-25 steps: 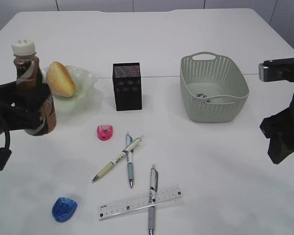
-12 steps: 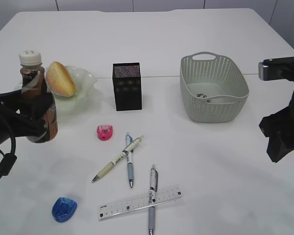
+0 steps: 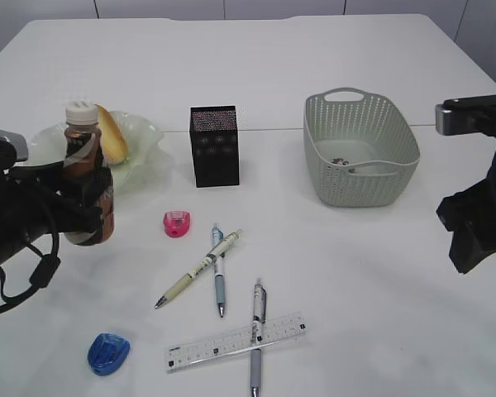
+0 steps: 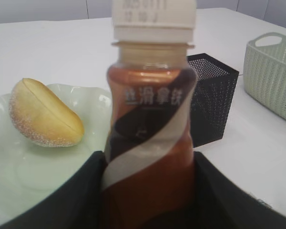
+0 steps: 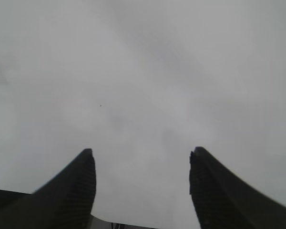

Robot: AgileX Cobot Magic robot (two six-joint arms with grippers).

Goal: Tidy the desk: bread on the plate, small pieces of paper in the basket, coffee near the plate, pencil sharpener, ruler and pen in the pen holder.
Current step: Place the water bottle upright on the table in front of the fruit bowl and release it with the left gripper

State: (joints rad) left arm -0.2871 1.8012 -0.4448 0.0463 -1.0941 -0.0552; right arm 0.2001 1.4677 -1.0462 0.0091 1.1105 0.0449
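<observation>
A: Item one, coffee bottle (image 3: 88, 175). Location?

B: Held upright in the left gripper (image 3: 76, 211), jaws closed on the lower body of the bottle. Over the last second it has travelled rightward and toward the plate (image 3: 145, 136); it now stands just in front of the plate's near rim, partly hiding the bread (image 3: 113, 136) in the exterior view. Whether the base touches the table, I cannot tell.

A: Meaning for the task?

B: Judged: the "coffee near the plate" entry is close to done. What remains is lowering and release, with care not to tip a tall, narrow bottle against the rim.

A: Item two, bread.

B: On the plate, unchanged. Entry complete.

A: Item three, right gripper (image 5: 142, 183).

B: Fingers spread wide, nothing between them, bare table below. The arm has not shifted; idle at the right edge.

A: Item four, basket (image 3: 361, 149).

B: Right of centre. Something small lies inside; too small to name.

A: Item five, pen holder (image 3: 214, 145).

B: Black mesh box, between plate and basket. Contents not visible.

A: Outstanding stock?

B: Pink sharpener (image 3: 177, 222) in front of the holder; blue sharpener (image 3: 108, 353) near the front left; two crossed pens (image 3: 215, 263) mid-table; a third pen (image 3: 257, 331) lying across the ruler (image 3: 234, 340). All unmoved, all still loose on the table.
</observation>
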